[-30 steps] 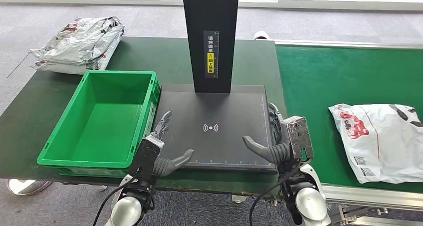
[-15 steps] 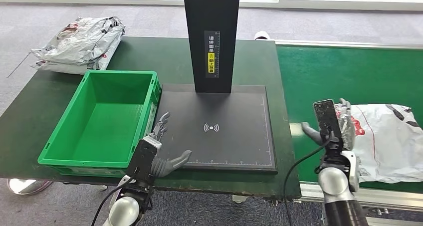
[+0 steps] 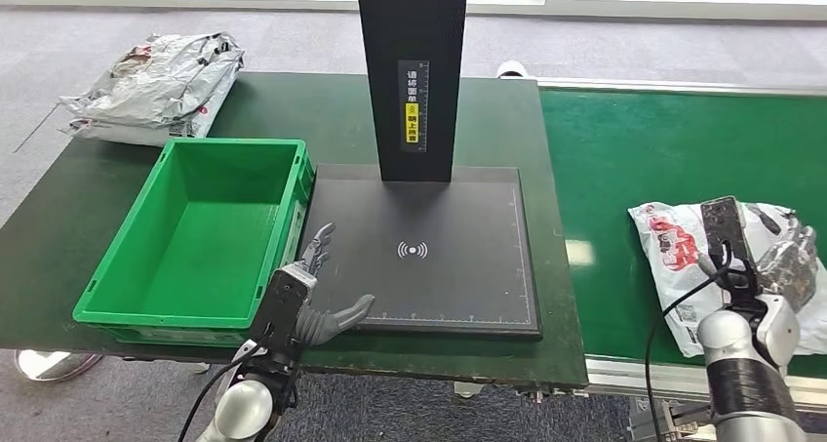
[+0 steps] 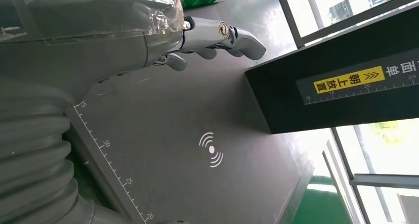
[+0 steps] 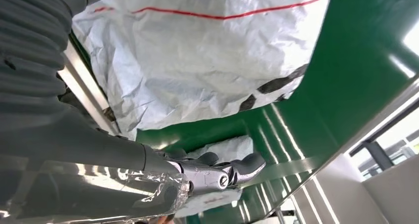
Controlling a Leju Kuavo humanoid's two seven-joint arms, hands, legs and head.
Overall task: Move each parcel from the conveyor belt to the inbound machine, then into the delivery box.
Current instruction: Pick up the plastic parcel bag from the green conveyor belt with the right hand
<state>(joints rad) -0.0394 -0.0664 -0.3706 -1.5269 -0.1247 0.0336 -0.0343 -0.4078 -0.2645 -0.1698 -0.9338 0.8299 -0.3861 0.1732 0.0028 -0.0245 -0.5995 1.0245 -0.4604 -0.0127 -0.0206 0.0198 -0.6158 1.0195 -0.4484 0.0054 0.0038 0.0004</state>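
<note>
Standing by the near edge of the dark table (image 3: 468, 100), the robot is keeping its left hand (image 3: 312, 301) low over the near left corner of the black scanning pad (image 3: 429, 276), fingers spread apart and gripping nothing; the left wrist view is showing those fingers (image 4: 217, 36) hovering above the pad's ruled surface. Off to the right, the right hand (image 3: 780, 266) is reaching over the white parcel (image 3: 683, 257) lying on the green conveyor belt (image 3: 644, 149). Its fingers are sitting on or just above the crumpled bag; they are not gripping it. The right wrist view is showing the fingers (image 5: 232, 169) loosely curved beside the wrinkled white plastic (image 5: 197, 61), with green belt beneath.

Left of the pad, the green delivery box (image 3: 283, 237) is sitting with its side almost touching the pad's edge. Farther back, the inbound machine's black column (image 3: 414, 32) is rising from the pad's far edge, bearing a yellow label (image 3: 413, 120). At the far left corner of the table, a heap of grey crumpled bags (image 3: 156, 86) is lying right behind the box.
</note>
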